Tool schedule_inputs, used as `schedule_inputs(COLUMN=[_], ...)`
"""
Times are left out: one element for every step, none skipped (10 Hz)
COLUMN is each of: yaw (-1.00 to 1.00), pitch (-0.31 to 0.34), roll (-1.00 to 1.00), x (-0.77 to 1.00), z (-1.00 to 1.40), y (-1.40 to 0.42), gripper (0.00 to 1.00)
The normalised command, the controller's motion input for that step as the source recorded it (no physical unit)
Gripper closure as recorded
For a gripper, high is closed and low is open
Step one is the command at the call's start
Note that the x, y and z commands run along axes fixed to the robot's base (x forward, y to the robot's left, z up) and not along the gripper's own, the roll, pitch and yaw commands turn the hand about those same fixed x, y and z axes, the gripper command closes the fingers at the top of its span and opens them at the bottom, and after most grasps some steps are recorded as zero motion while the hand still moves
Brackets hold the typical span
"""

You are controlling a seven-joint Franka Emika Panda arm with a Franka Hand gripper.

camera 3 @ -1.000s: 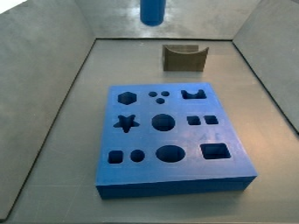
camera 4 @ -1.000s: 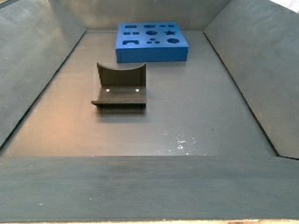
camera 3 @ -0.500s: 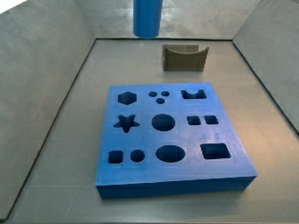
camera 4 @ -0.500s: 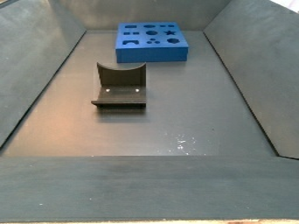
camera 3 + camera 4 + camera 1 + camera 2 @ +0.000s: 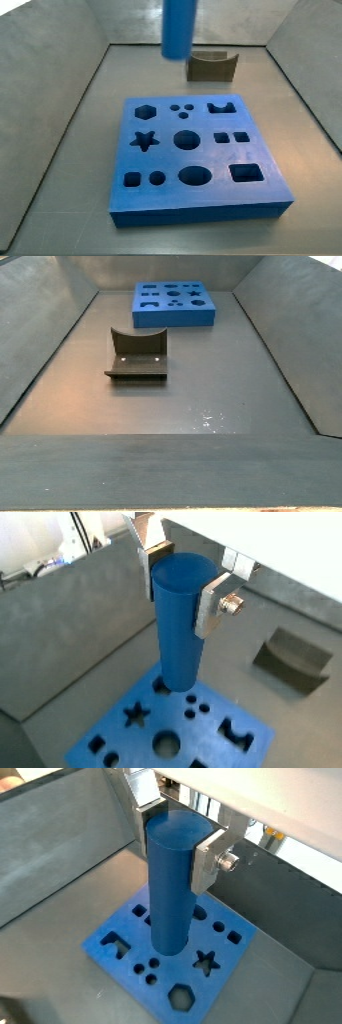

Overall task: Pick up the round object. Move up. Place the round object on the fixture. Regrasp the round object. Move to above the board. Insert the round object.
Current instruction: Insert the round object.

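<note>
The pincer (image 5: 185,574) is clamped on the peg's (image 5: 179,622) upper end, holding it upright over the board (image 5: 167,948), probably to line up a round hole. The fixture (image 5: 211,66) stands empty (regrasp apparently done). The peg's lower tip hides its target hole in the second wrist view.

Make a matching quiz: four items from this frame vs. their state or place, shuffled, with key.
Items:
1. peg
2. fixture
3. board
4. tool

States:
A. flat on the floor, holes all empty
B. shut on the peg, above the board
C. standing empty near the back wall in a side view
D. upright, held off the board

Pairs: 1-D, 2-C, 3-A, 4-B
</note>
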Motion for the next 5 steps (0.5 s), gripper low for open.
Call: schedule_inputs(yaw=[0.0,-0.02,-0.05,-0.05,-0.03], pitch=[-0.03,-0.054,-0.091,-0.114,-0.123], roll=[-0.14,-0.12,-0.12,-0.14,-0.13], x=[0.27,0.18,0.07,0.0,0.0], z=[-0.79,-0.85,-0.84,-0.78,-0.71], y=[-0.14,-0.14,-0.13,-0.11,-0.14], gripper=[1.0,1.0,1.0,1.0,1.0])
